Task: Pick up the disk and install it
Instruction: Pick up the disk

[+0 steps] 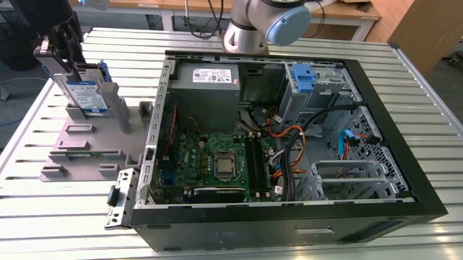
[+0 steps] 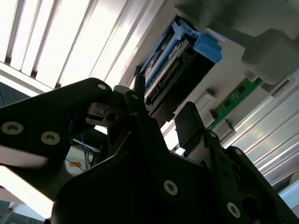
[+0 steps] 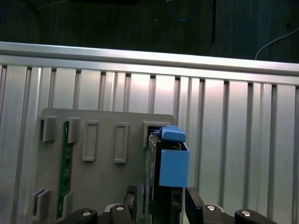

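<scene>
A robot arm's end effector is hovering over the disk, which is standing upright on its edge in a grey holder rack on the slatted metal table, at the exterior view's left of an open computer case. In both wrist views the end effector is straddling the disk's blue-framed top edge, its fingers sitting narrowly apart, just beside each face, with a slim gap showing on one side.
</scene>
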Tool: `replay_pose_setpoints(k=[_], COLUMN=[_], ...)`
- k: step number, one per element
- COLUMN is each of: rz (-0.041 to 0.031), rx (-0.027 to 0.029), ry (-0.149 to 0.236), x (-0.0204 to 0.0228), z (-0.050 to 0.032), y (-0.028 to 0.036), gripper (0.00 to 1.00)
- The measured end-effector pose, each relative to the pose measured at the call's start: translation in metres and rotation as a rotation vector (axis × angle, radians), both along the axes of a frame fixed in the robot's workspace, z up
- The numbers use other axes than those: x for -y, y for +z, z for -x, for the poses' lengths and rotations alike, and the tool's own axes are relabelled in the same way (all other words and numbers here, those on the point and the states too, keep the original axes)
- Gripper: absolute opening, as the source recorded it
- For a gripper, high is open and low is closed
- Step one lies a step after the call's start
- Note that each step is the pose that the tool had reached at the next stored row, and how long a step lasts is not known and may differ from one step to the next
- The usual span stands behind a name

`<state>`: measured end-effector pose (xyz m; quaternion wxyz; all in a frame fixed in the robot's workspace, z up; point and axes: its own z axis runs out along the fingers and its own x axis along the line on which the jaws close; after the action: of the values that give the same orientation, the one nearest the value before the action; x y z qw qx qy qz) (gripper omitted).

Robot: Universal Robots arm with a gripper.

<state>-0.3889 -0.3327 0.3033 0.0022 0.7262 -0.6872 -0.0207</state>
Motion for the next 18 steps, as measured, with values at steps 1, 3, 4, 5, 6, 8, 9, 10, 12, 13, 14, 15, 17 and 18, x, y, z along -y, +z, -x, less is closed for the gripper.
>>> replay_pose_setpoints(k=[1,3,4,5,6,8,9,10,12,13,14,15,17,18], rz=[0.0,0.0002,0.0002,0.0002,0.0001,0.0001,0.0,-0.0024,-0.0113,-0.0113,-0.0114,-0.0114,-0.0114,-0.0114], rx=[0.0,-0.0003,-0.0004,-0.0004,-0.0002,-0.0001,-0.0001,-0.0001,0.0001,0.0002,0.0002,0.0,0.0,-0.0001], ry=[0.005,0.009,0.009,0.01,0.01,0.01,0.01,0.01,0.01,0.009,0.009,0.01,0.01,0.01], x=[0.0,0.0,0.0,0.0,0.0,0.0,0.0,0.0,-0.0001,-0.0001,-0.0001,0.0,0.0,0.0], z=[0.0,0.0,0.0,0.0,0.0,0.0,0.0,0.0001,0.0,0.0,0.0,0.0,0.0,0.0], y=[-0.001,-0.0017,-0.0018,-0.0018,-0.0019,-0.002,-0.002,-0.0021,-0.0022,-0.0021,-0.0021,-0.0021,-0.002,-0.002], gripper=[0.53,0.53,0.53,0.53,0.53,0.53,0.53,0.53,0.53,0.53,0.53,0.53,0.53,0.53])
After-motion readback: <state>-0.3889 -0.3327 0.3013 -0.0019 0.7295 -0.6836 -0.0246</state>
